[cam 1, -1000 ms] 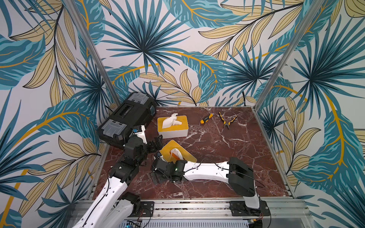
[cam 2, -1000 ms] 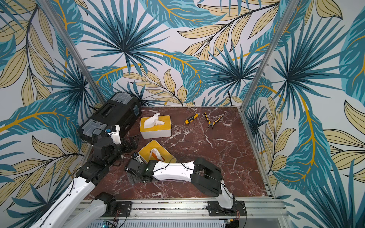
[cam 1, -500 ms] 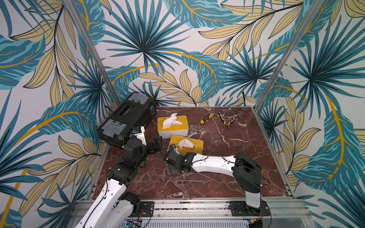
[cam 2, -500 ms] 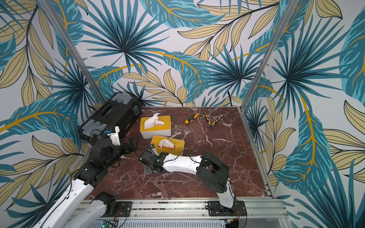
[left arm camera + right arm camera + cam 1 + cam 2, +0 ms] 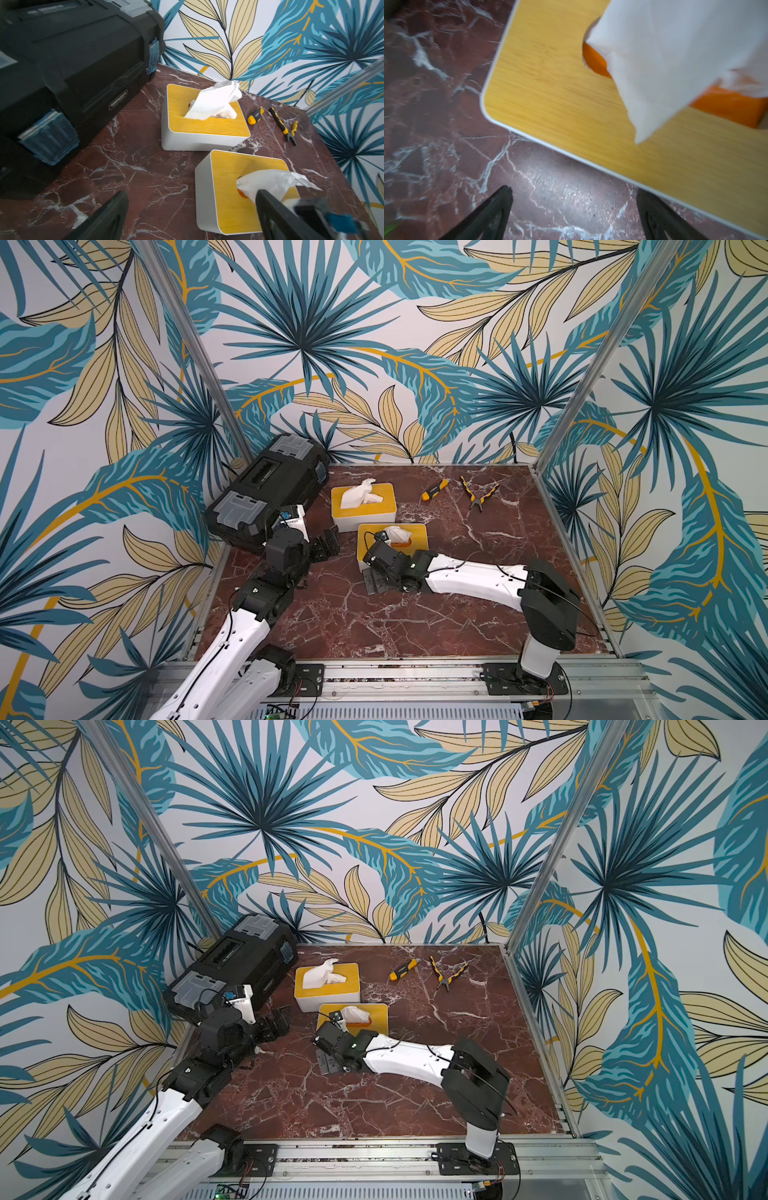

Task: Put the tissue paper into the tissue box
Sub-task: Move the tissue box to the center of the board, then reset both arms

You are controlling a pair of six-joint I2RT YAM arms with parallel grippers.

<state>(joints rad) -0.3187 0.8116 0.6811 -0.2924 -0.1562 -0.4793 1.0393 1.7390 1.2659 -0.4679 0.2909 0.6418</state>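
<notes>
**A:** What is found at the left?

**B:** A black plastic toolbox is set against the wall on the red-brown marble tabletop. Just beside it the left hand is held high. Its jaws are spread wide and nothing is gripped.

**A:** And towards the middle?

**B:** Two white tissue boxes with yellow wood-grain lids are placed near each other. A crumpled white sheet is pushed up from the farther tissue box. In the nearer tissue box the white tissue paper is lodged in the oval slot, and most of it stands above the lid. The right hand is poised low over the tabletop at that box's front edge. Its jaws are apart and no paper is caught between them.

**A:** What could be spoiled from here?

**B:** The tissue paper could be dragged out rather than tucked in if it is pinched and lifted. It could be torn if it is jabbed hard. The nearer tissue box is braced by nothing, so it could be shoved or tipped if its wall is struck by a low finger.

**A:** Farther right?

**B:** A stubby orange-and-black screwdriver and yellow-handled pliers are laid well apart from the boxes.
</notes>
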